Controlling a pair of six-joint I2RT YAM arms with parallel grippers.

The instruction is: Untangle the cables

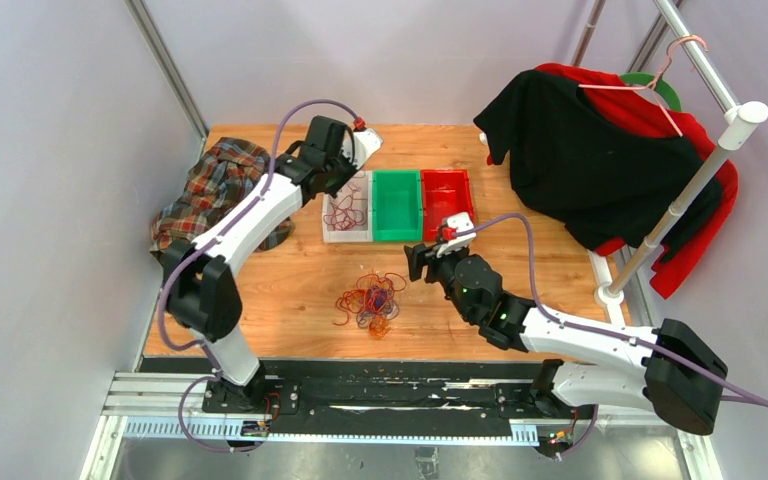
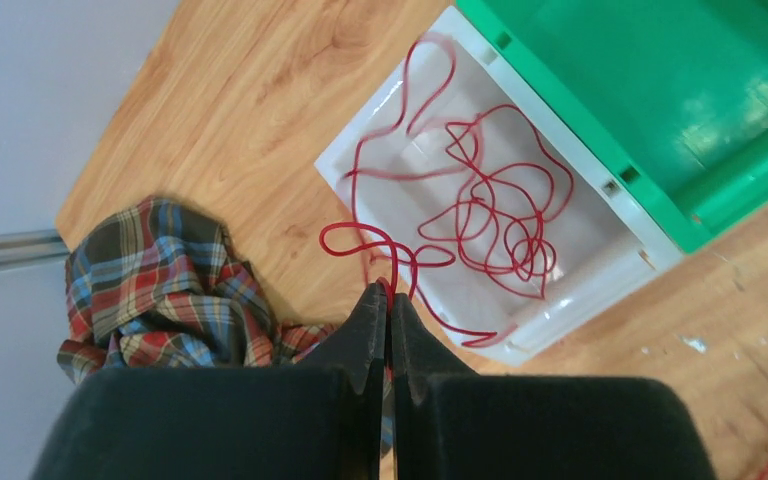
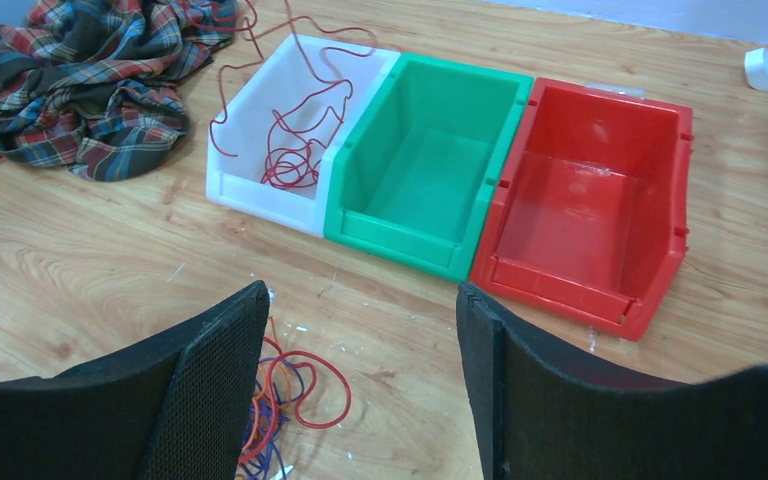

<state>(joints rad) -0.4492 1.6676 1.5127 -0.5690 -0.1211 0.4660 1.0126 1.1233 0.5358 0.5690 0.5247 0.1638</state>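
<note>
left gripper (image 2: pixel 390 300) pinching the red cable (image 2: pixel 480 200) at the white bin (image 2: pixel 580 300) edge should feed the overhanging loop inside before releasing, right gripper (image 3: pixel 360 330) spread near the tangle (image 1: pixel 372 300).

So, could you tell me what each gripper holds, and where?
The left gripper pinches the red cable at a loop over the white bin's rim; the right gripper holds nothing.

A dark red cable (image 2: pixel 505 235) is lying in loose, overlapping loops inside the white bin (image 2: pixel 595 262). One strand is spilling over the bin's rim and running to the left gripper (image 2: pixel 390 292), which is pinching it tight. Well apart from it, a tangled heap of red, orange and purple cables (image 1: pixel 372 300) is sitting on the wooden table (image 1: pixel 290 290), nearer the arm bases.
</note>
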